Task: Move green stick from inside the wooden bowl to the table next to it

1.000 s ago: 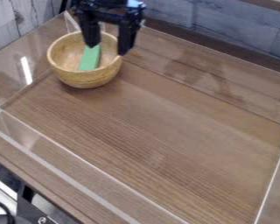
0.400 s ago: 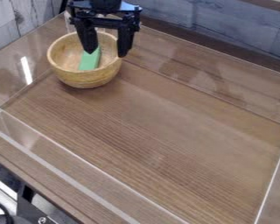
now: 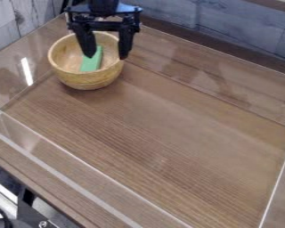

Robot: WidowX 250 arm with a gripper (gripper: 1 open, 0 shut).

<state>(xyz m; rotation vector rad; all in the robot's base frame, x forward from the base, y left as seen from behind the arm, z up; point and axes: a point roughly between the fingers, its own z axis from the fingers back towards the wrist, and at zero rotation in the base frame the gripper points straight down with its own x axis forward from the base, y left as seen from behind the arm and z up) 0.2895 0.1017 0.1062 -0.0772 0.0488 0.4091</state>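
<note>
The wooden bowl stands at the back left of the table. Inside it lies the green stick, a bright green bar leaning against the bowl's far inner wall. My gripper hangs over the bowl pointing straight down, open, with its two black fingers spread wide. The left finger reaches into the bowl just above the stick's upper end. The right finger is over the bowl's far right rim. Nothing is held between them.
Low clear acrylic walls edge the tabletop on all sides. A grey plank wall stands behind the table. Bare wood-grain surface stretches to the right of and in front of the bowl.
The gripper has rolled about its vertical axis, so its fingers now stand further apart across the bowl, and it has sunk slightly toward the stick. The stick and bowl have not moved.
</note>
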